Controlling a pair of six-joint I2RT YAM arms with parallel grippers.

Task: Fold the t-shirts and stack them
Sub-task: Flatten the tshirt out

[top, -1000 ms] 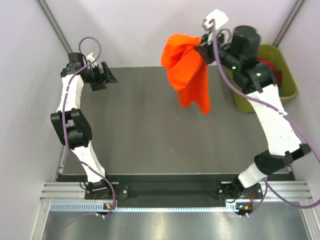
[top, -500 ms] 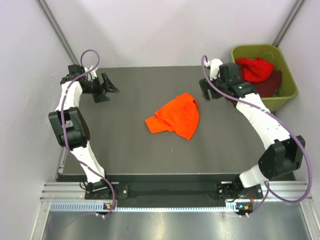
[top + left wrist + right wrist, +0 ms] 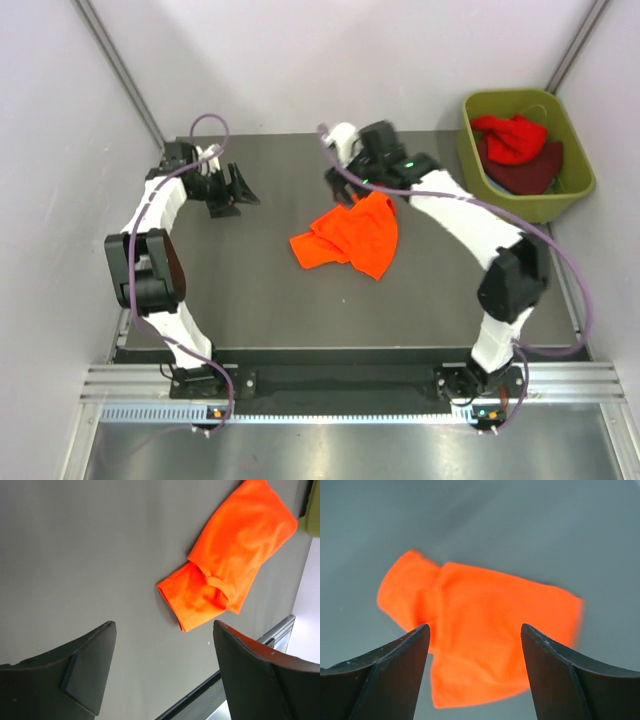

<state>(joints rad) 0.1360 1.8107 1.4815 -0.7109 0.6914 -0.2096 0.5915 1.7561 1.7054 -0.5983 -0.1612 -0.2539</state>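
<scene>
Both gaping: left pincer (image 3: pixel 163 625), right pincer (image 3: pixel 474 626) seemingly above orange t-shirt (image 3: pixel 352 232).

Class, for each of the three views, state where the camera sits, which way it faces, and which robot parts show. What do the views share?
Top external: fixed above and behind the arm bases, facing down onto the dark grey table; both arms, the left hand and right hand show.
Left wrist: on the left arm, facing down at the table; its two open fingers show.
Right wrist: on the right arm, facing down; its two open fingers show.
Shared: all three see the crumpled bright orange cloth t-shirt.
</scene>
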